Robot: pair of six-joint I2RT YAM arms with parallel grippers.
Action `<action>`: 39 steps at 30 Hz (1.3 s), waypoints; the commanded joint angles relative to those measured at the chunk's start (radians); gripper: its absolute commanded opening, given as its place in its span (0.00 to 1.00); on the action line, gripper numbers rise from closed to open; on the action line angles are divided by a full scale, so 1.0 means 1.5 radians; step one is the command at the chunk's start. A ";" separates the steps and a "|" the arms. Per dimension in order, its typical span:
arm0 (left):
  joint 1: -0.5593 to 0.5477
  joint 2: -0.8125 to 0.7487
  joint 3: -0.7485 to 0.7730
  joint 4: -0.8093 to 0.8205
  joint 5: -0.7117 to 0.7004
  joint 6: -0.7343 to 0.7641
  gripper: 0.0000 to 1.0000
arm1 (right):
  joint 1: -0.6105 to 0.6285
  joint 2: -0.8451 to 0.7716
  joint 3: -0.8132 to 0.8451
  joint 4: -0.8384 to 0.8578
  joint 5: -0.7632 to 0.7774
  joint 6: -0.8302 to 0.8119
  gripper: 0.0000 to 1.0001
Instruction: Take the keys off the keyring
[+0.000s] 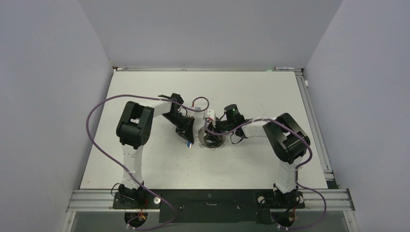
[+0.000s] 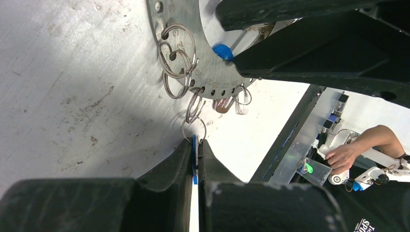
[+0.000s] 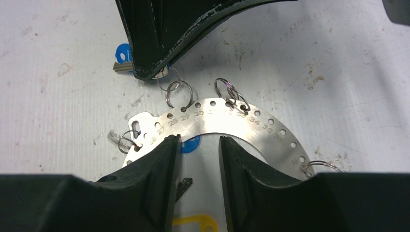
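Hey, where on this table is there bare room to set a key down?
Bare: the far table strip along the back wall, and the near stretch between left arm and right arm. Crowded: the centre, where left tool, pinching a blue-tagged key, and right tool meet at the keyring.

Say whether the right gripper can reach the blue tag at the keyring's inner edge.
Probably yes: the right gripper is open, and the blue tag lies between its fingers, beside the keyring.

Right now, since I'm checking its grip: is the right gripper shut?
No, the right gripper shows a clear gap between its fingers, by the keyring.
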 commanded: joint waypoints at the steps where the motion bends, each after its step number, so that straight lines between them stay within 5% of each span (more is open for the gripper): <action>1: 0.000 0.002 0.001 0.002 -0.005 0.006 0.00 | 0.035 -0.056 0.047 -0.084 0.011 -0.155 0.40; 21: -0.001 -0.034 -0.011 0.007 -0.012 0.015 0.00 | 0.095 0.054 0.265 -0.407 0.079 -0.468 0.34; 39: -0.001 -0.039 -0.012 0.011 -0.012 0.016 0.00 | 0.111 0.107 0.351 -0.517 0.077 -0.520 0.34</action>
